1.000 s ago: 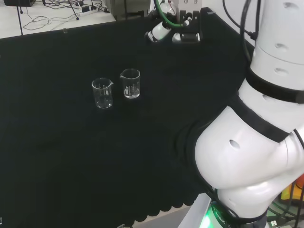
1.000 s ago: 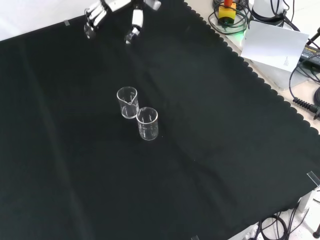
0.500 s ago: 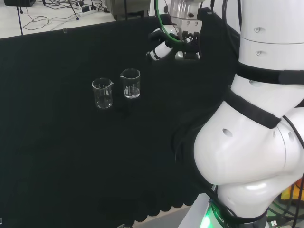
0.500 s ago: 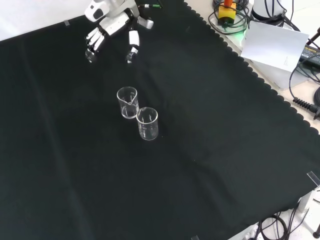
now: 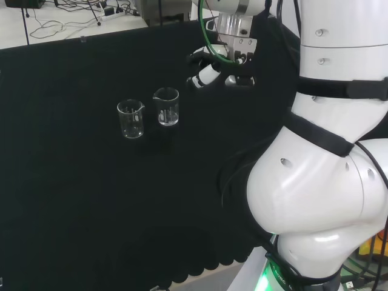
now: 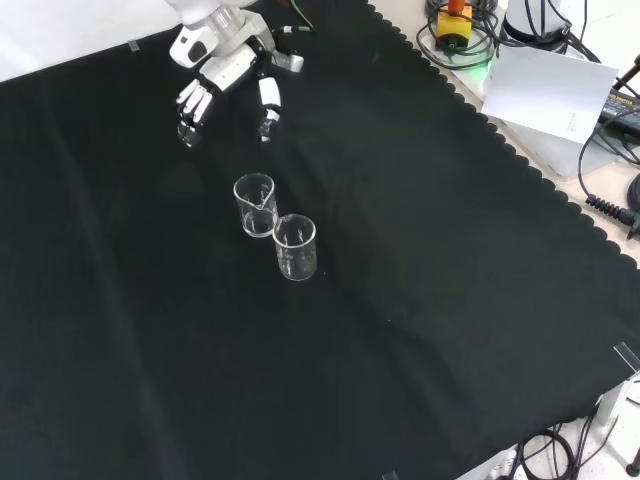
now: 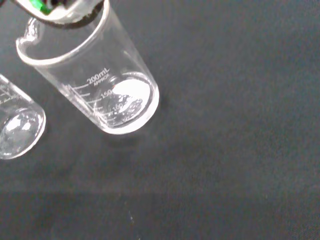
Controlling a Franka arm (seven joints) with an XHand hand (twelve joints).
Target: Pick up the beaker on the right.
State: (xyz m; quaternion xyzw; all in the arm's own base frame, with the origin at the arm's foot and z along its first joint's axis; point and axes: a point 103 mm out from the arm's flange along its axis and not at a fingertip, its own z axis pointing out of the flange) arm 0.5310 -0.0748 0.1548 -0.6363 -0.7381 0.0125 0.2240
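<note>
- The hand hovers with fingers spread wide, holding nothing, so it can fit around glass.
- The right beaker in head view stands nearest it, beside the other beaker.

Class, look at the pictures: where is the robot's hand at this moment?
In the head view the hand hangs above the cloth just right of the right beaker, touching neither glass. In the front view it is beyond both beakers, near the cloth's far edge.

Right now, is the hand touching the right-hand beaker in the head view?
Apart. The front view shows the hand open above bare cloth, with a clear gap to the nearer beaker; in the head view black cloth also separates them.
</note>
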